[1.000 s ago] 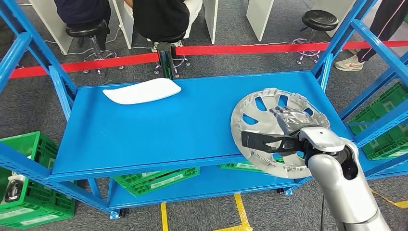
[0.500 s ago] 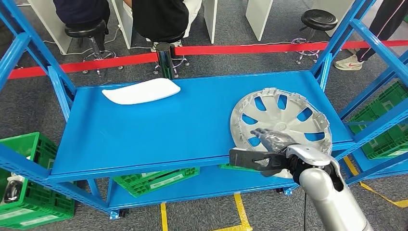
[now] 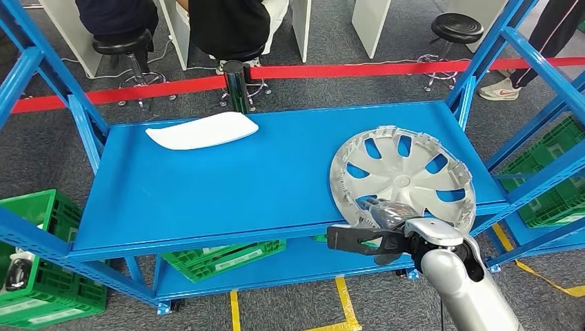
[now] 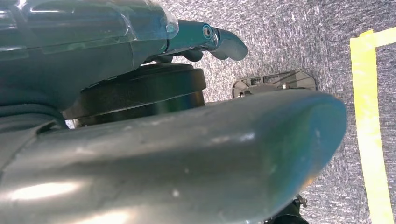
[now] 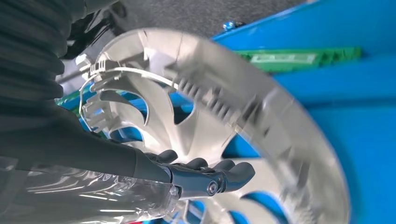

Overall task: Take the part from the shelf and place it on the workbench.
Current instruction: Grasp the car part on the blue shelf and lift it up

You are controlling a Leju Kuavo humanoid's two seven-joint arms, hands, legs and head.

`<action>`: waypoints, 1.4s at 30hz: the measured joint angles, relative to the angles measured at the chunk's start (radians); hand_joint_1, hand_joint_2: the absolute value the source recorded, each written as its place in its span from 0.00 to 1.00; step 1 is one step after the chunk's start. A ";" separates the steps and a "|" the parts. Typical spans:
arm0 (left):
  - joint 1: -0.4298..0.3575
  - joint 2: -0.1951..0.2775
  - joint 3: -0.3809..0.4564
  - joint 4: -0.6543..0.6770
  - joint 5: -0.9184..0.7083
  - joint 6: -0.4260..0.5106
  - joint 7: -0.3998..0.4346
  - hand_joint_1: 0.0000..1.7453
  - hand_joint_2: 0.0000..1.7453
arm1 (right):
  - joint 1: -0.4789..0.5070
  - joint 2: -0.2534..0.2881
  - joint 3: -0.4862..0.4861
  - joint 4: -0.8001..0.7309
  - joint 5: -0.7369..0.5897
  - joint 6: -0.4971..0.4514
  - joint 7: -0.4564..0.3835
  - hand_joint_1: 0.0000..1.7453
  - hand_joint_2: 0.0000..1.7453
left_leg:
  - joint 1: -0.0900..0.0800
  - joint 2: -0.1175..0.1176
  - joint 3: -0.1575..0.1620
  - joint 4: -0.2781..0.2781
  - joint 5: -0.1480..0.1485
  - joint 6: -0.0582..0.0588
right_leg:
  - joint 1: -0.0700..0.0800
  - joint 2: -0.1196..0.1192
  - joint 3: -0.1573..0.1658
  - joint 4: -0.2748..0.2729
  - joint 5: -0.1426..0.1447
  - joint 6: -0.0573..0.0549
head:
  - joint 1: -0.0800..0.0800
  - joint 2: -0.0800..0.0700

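Hubcap (image 3: 402,181) — a silver slotted wheel cover, the part to be moved — lies inner side up on the blue shelf (image 3: 227,179), at the shelf's right front corner, its near rim jutting out past the front lip. The right hand (image 3: 386,224) sits at that overhanging rim. In the right wrist view the dark fingers (image 5: 219,170) are held open, nearly straight, over the ribbed inner face of the cover, thumb stretched long beside them; whether anything is clamped between thumb and fingers cannot be told from either view. Left hand (image 4: 205,39) hangs low over grey carpet, fingers open, nothing seen in it.

Judged step: securing a grip on the rim before lifting. To do it well the hand should take the edge between thumb and fingers at the overhang, where the underside is reachable, and close on a solid spoke section rather than a slot. The cover is wide, thin and likely light — held at one edge it will tend to droop or swing, so a firm pinch and a slow, level pull toward the robot seem wise. The right-hand shelf upright (image 3: 483,62) stands near; draw clear of it.

A white tray (image 3: 203,129) lies at the far left of the shelf, well apart from the hubcap.
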 joint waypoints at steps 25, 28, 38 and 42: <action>-0.002 0.000 -0.002 0.001 -0.003 0.000 0.006 0.00 0.00 | 0.029 -0.125 -0.042 0.083 -0.161 -0.299 0.000 0.00 1.00 | 0.000 -0.008 -0.001 0.000 0.000 0.000 | 0.000 -0.003 0.000 0.000 0.000 0.000 | 0.000 0.000; -0.002 0.000 -0.002 0.001 -0.004 0.000 0.005 0.00 0.00 | 0.037 -0.138 -0.032 0.093 -0.201 -0.324 0.000 0.00 1.00 | 0.000 -0.008 -0.001 0.000 0.000 0.000 | 0.000 -0.003 0.000 0.000 0.000 0.000 | 0.000 0.000; -0.002 0.000 -0.003 0.001 -0.006 -0.001 0.005 0.00 0.00 | 0.062 -0.167 0.004 0.122 -0.235 -0.343 0.000 0.00 1.00 | 0.000 -0.006 -0.001 0.000 0.000 0.000 | 0.000 -0.003 0.000 0.000 0.000 0.000 | 0.000 0.000; -0.002 0.000 -0.003 0.001 -0.007 -0.001 0.005 0.00 0.00 | 0.065 -0.175 0.017 0.133 -0.225 -0.330 0.000 0.50 1.00 | 0.000 -0.005 -0.001 0.000 0.000 0.000 | 0.000 -0.002 0.000 0.000 0.000 0.000 | 0.000 0.000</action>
